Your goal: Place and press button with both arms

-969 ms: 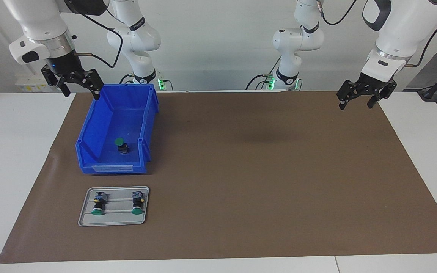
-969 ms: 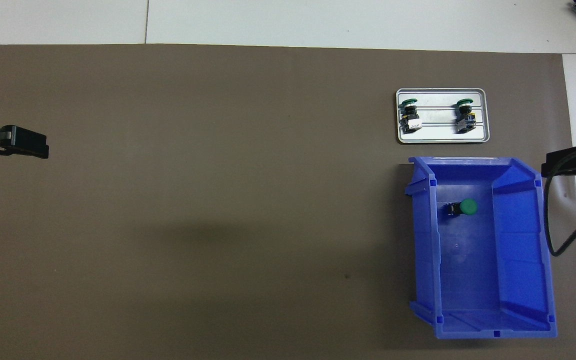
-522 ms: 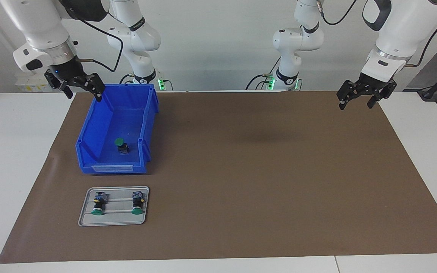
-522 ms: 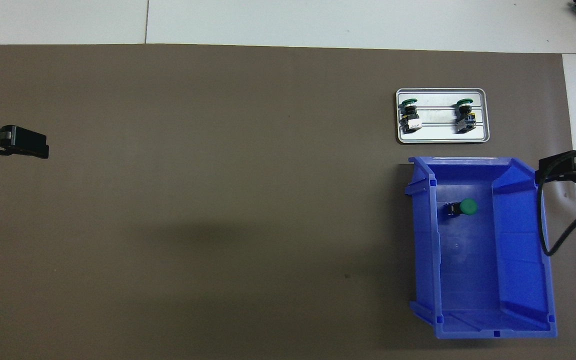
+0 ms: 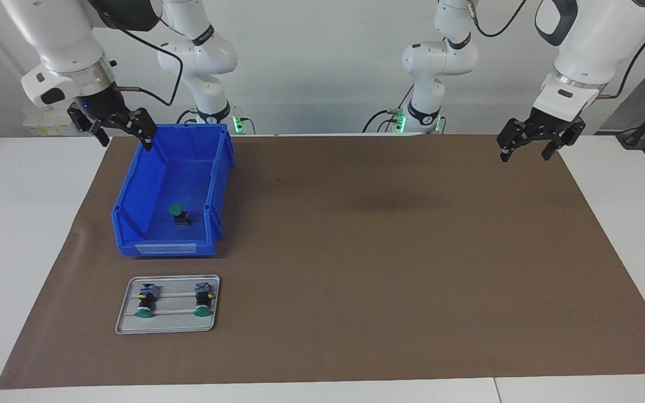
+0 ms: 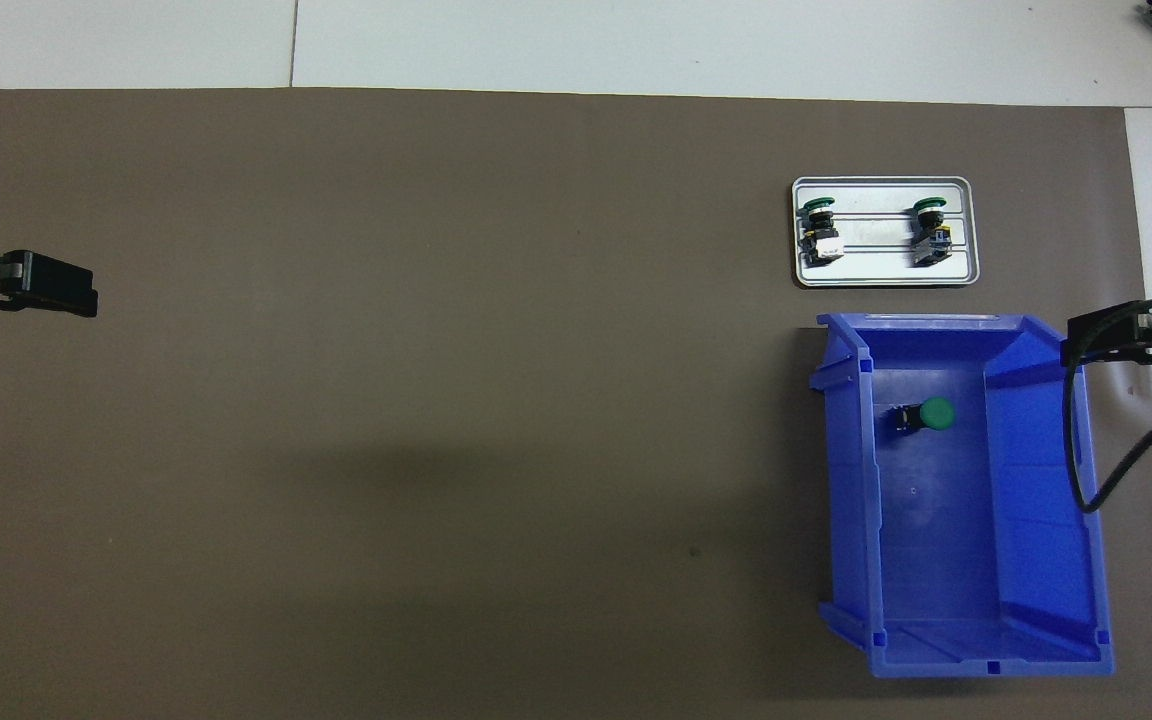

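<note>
The button with its green cap lies on the floor of the blue bin; it also shows in the overhead view. My right gripper is open and empty, up in the air over the bin's wall at the right arm's end of the table; in the overhead view its tip shows at the bin's rim. My left gripper is open and empty, waiting in the air over the mat's edge at the left arm's end, and also shows in the overhead view.
A small metal tray lies farther from the robots than the bin and holds two identical green-capped buttons. A brown mat covers the table. A black cable hangs over the bin's wall.
My right gripper has moved a little toward the bin, now over its wall. The left arm, the button and the tray have not moved.
</note>
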Motion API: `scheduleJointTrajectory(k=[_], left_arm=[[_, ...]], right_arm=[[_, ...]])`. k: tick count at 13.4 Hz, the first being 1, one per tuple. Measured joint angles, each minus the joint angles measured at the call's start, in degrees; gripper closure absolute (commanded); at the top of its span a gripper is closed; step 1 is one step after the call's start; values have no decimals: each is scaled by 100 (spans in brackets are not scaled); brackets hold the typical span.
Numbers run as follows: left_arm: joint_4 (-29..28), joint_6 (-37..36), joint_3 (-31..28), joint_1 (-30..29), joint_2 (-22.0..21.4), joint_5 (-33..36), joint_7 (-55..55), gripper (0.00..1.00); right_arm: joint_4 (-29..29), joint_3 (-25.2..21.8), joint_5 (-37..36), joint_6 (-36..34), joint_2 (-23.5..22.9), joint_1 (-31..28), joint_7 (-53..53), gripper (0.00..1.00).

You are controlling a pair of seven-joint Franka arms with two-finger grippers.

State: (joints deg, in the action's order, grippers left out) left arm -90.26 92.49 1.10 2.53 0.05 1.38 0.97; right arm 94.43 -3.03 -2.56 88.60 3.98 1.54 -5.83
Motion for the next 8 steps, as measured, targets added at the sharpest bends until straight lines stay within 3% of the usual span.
scheduleJointTrajectory(k=[8], left_arm=[[0, 0, 0, 0, 0, 0, 0, 0]], right_arm=[[0, 62, 0, -18, 0, 8, 0, 0]])
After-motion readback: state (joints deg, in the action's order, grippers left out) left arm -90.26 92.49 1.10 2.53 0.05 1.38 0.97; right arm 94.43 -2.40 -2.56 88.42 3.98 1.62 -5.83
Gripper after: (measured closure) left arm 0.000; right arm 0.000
